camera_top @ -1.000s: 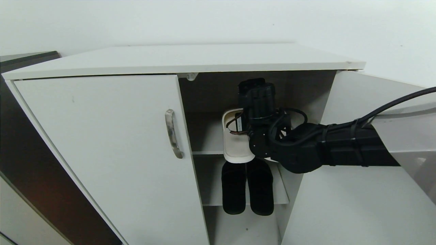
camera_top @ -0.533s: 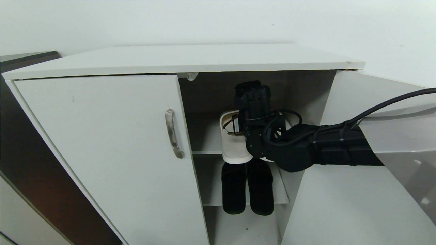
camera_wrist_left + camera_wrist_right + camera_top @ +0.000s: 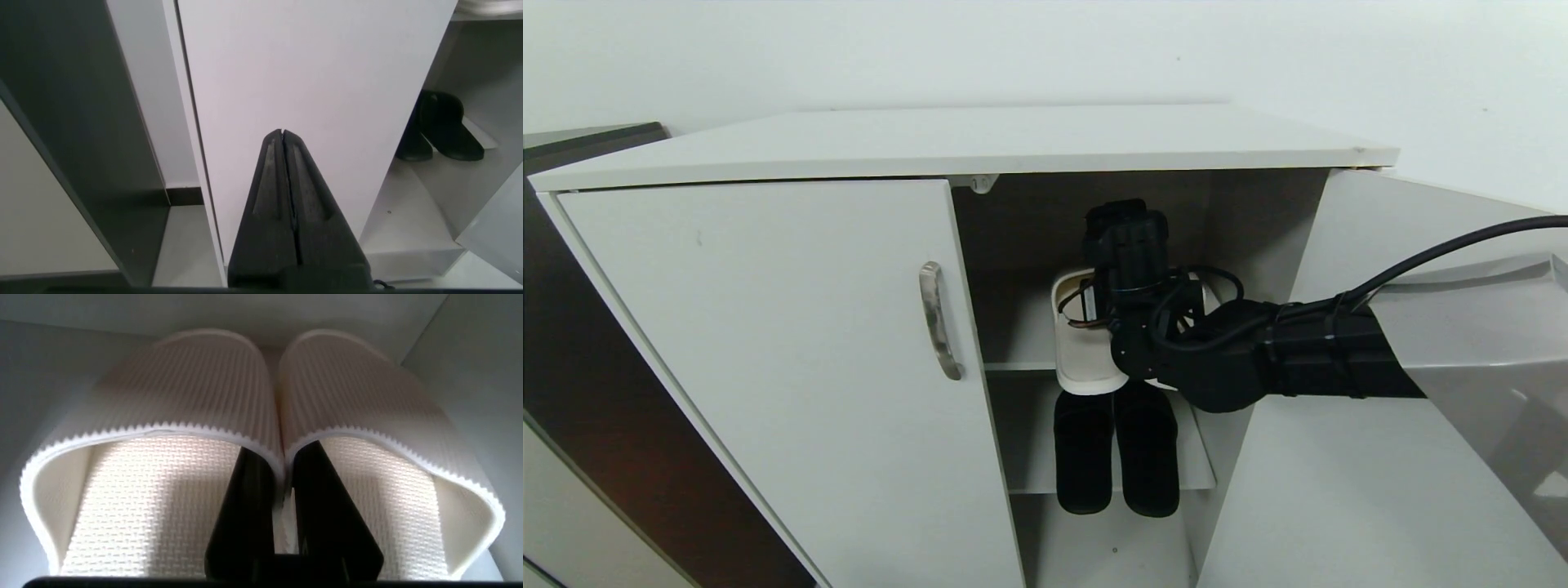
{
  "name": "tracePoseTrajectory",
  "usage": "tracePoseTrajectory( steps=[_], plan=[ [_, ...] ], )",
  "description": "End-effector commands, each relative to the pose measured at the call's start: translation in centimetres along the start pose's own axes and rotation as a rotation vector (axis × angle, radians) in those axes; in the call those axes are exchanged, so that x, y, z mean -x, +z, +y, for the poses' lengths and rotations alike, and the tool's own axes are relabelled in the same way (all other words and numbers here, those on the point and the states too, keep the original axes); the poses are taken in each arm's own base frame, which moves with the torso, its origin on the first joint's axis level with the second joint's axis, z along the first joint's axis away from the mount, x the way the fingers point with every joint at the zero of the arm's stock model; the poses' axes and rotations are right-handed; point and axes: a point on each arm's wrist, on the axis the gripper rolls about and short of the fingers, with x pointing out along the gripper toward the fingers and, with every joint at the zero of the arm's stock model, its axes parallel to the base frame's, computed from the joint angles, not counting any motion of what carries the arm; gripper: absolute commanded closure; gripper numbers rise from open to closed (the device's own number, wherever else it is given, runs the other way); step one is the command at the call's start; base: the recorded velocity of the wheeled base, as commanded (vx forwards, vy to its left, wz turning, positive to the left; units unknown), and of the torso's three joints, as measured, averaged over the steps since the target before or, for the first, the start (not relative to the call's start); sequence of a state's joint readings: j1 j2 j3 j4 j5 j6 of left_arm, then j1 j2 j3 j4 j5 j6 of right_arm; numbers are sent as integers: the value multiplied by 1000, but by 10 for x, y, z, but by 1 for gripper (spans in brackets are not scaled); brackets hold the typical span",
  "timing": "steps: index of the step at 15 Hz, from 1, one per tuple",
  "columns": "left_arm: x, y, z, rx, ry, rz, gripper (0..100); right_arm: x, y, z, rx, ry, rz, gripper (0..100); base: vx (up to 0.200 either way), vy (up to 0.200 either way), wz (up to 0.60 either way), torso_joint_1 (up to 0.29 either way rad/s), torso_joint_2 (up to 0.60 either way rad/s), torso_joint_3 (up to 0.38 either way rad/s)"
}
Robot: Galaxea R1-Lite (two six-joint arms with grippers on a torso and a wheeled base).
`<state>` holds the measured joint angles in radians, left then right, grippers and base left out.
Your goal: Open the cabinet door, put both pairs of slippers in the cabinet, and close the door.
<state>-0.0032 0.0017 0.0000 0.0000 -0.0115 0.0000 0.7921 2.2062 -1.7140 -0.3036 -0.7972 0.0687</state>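
The cabinet (image 3: 964, 143) stands with its left door (image 3: 768, 343) closed and its right door (image 3: 1347, 506) swung wide. The right arm reaches into the open half at the upper shelf (image 3: 1017, 327). The right gripper (image 3: 284, 469) is clenched on the white slippers (image 3: 1082, 363), its fingers tucked under the two straps and pinching the inner edges together.

I cannot tell whether the soles touch the shelf yet. The black slippers (image 3: 1115, 453) already lie on the lower shelf (image 3: 1033, 457). The left gripper (image 3: 282, 143) is closed on nothing, facing the left door.

The step in hand looks like setting down the white pair. It should go deeper, settle flat, then be released, with the fingers drawn straight back so the straps don't drag.

The white pair's long axis runs front to back, toes toward the cabinet's rear, heels overhanging the shelf edge. The black pair lies the same way.
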Motion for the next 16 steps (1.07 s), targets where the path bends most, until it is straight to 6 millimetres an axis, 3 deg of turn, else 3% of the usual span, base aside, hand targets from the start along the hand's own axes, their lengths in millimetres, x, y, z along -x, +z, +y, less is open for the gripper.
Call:
tracePoseTrajectory(
  steps=[1,2,7,16],
  plan=[
    [0,0,0,0,-1,1,100,-1,-3,1,4,-1,4,100,0,0,0,0,0,0],
    [0,0,0,0,1,1,100,-1,-4,1,9,-2,9,0,0,0,0,0,0,0],
    [0,0,0,2,1,1,100,9,0,-3,16,4,12,0,0,0,0,0,0,0],
    [0,0,0,2,1,1,100,97,13,-31,40,110,21,0,0,0,0,0,0,0]
  ],
)
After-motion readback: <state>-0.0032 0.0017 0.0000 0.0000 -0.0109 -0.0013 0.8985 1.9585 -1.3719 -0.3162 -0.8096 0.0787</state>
